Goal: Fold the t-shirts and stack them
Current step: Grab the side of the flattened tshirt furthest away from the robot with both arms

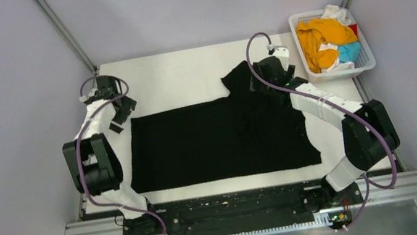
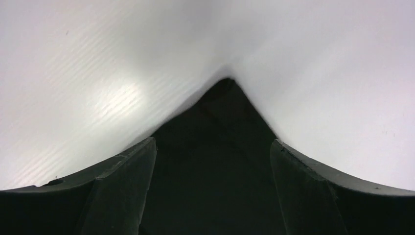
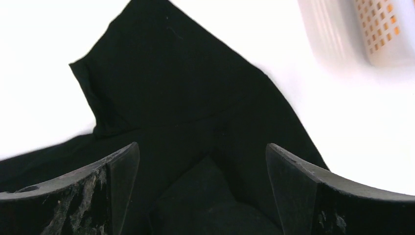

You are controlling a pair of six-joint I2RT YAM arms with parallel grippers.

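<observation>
Close the left end effector [image 2: 211,147], spread wide and empty over the far-left corner of the black t-shirt [image 1: 216,141], squarely on that corner, and pinch the far edge beside the sleeve [image 1: 239,78] with the right end effector [image 3: 201,147], likewise wide open and holding nothing; lift both together to keep the fold line straight. Note the shirt flat on the middle of the worktop [image 1: 187,74], long axis left to right, probably neck end rightward, sleeve pointing to the far side near the basket [image 1: 367,62].
</observation>
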